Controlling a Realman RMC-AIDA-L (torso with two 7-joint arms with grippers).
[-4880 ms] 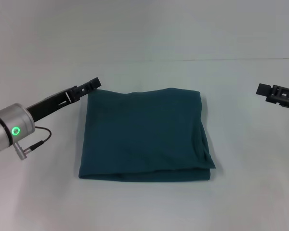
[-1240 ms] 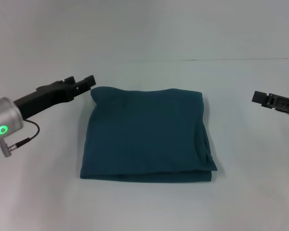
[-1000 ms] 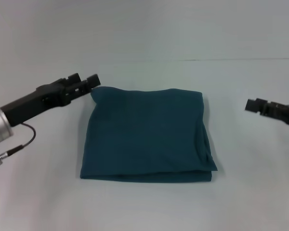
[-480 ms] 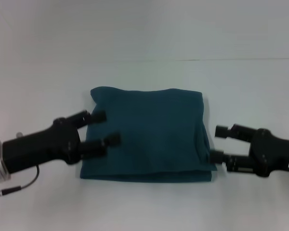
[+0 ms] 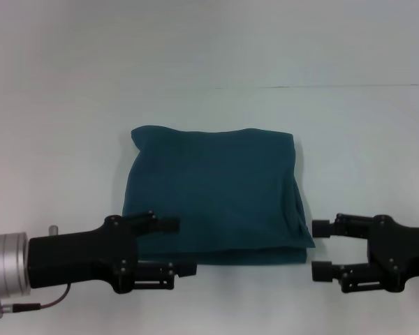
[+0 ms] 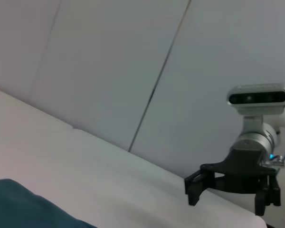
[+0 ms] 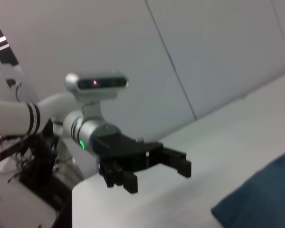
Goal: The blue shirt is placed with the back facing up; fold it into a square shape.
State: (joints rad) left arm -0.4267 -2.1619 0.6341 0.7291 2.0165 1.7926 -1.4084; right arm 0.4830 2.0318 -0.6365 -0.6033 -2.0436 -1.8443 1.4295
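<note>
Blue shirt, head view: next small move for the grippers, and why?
Probably draw both arms back. The blue shirt already lies as a rough square. The left gripper is open at its near left corner, the right gripper open just off its near right corner, neither holding fabric.

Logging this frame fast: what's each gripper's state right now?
Left gripper: open, empty, at the blue shirt's near left corner.
Right gripper: open, empty, just off the shirt's near right corner.
</note>
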